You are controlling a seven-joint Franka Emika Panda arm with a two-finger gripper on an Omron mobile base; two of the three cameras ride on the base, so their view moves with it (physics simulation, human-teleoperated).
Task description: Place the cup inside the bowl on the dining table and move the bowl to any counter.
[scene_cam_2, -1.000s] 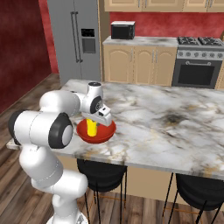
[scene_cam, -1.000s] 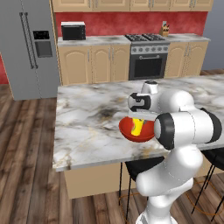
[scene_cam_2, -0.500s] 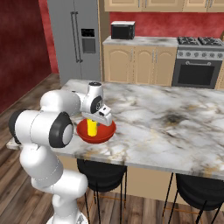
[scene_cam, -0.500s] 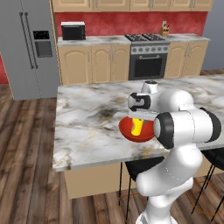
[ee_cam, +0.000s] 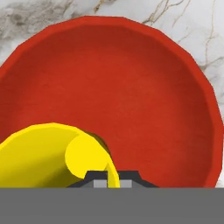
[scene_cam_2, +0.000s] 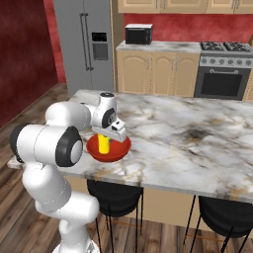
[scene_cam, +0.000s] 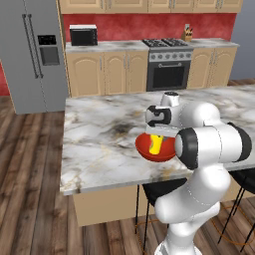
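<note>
We had our gripper (ee_cam: 113, 178) clamped on the small yellow cup's (ee_cam: 52, 153) rim, holding it inside the glossy red round bowl (ee_cam: 144, 100) on the veined marble dining table (scene_cam: 99, 144) (release and the bowl's move to a counter remained).

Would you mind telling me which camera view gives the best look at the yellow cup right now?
The hand view: the cup fills the lower left, close up, inside the red bowl, with the end effector shut on its rim. The left base view shows the cup small and partly behind the arm; the right base view shows it small below the hand.
</note>
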